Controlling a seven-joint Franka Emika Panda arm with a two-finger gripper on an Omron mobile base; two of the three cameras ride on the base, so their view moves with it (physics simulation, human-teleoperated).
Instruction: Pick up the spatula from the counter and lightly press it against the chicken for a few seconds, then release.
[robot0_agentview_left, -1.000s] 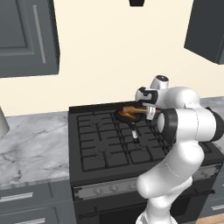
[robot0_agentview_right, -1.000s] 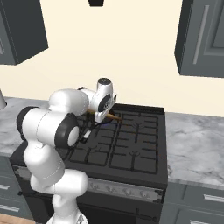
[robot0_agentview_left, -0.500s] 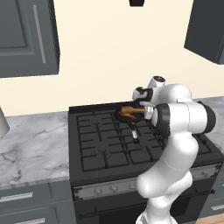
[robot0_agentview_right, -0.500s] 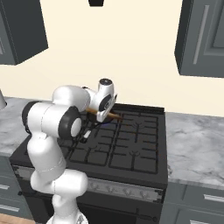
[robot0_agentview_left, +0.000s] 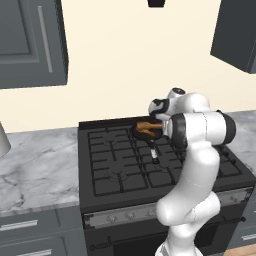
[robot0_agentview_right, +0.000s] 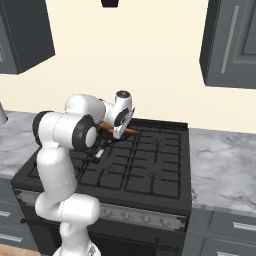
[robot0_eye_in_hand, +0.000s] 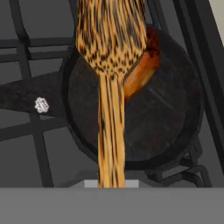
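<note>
A wooden spatula (robot0_eye_in_hand: 111, 39) with a striped grain runs up the hand view, and its blade lies over the brown chicken (robot0_eye_in_hand: 141, 72) in a dark frying pan (robot0_eye_in_hand: 170, 118). Whether the blade touches the meat I cannot tell. In the left base view my gripper (robot0_agentview_left: 162, 127) is shut on the spatula (robot0_agentview_left: 145, 125) above the pan (robot0_agentview_left: 144, 134) at the back of the stove. In the right base view the spatula's handle (robot0_agentview_right: 131, 132) sticks out past the hand. The fingertips themselves are hidden.
The pan's handle (robot0_agentview_left: 153, 150) points toward the front of the black stove (robot0_agentview_left: 120, 170). Grey marble counter lies to the left (robot0_agentview_left: 35, 165) and to the right (robot0_agentview_right: 220, 165). Dark wall cabinets (robot0_agentview_left: 30, 40) hang above.
The arm's upper links have shifted slightly. The hand and spatula stay over the pan.
</note>
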